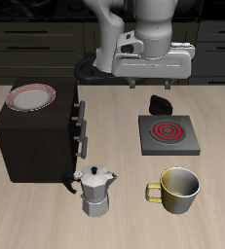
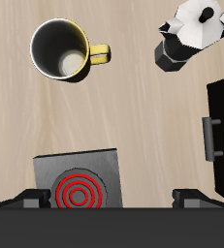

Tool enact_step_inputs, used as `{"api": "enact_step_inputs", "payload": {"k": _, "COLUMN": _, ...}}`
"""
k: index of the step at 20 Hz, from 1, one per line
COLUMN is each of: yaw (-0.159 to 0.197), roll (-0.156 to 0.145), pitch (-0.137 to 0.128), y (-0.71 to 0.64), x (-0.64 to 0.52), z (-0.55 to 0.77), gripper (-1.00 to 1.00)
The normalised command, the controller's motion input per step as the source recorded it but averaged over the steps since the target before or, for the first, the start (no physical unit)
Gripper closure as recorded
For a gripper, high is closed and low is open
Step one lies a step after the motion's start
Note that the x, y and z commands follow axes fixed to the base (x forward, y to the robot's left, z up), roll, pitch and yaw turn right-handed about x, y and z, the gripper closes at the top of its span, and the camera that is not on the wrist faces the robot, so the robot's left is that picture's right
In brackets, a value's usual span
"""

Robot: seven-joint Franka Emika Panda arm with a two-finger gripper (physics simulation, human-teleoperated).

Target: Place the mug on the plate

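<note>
Exterior view: the claw (image 1: 151, 82) hangs high above the pale wooden surface (image 1: 36, 219), empty; its spread cannot be told. The wide grey-cream mug with olive-yellow rim and handle (image 1: 178, 190) stands upright at 5 o'clock, beside the silver faceted moka pot (image 1: 95, 189). The white, pink-rimmed plate (image 1: 31, 96) rests on the dark cabinet (image 1: 31, 146) at 10 o'clock. Judged step: approach; next, descend onto the mug's rim.

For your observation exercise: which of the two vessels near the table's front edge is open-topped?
The mug: its olive-yellow inside shows, while the moka pot beside it is lidded.
</note>
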Motion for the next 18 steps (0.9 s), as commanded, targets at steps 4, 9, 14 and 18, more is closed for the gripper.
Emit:
{"api": "enact_step_inputs", "payload": {"k": 4, "yaw": -0.007, "roll": -0.024, "pitch": 0.003, "y": 0.12, "x": 0.20, "z": 0.03, "gripper": -1.00}}
{"api": "enact_step_inputs", "payload": {"k": 9, "yaw": 0.026, "roll": -0.017, "pitch": -0.014, "y": 0.25, "x": 0.15, "z": 0.03, "gripper": -1.00}}
{"api": "enact_step_inputs", "payload": {"k": 14, "yaw": 0.022, "roll": -0.026, "pitch": -0.028, "y": 0.13, "x": 0.13, "z": 0.07, "gripper": -1.00}}
{"api": "enact_step_inputs", "payload": {"k": 18, "yaw": 0.005, "roll": -0.027, "pitch": -0.013, "y": 0.20, "x": 0.18, "z": 0.07, "gripper": -1.00}}
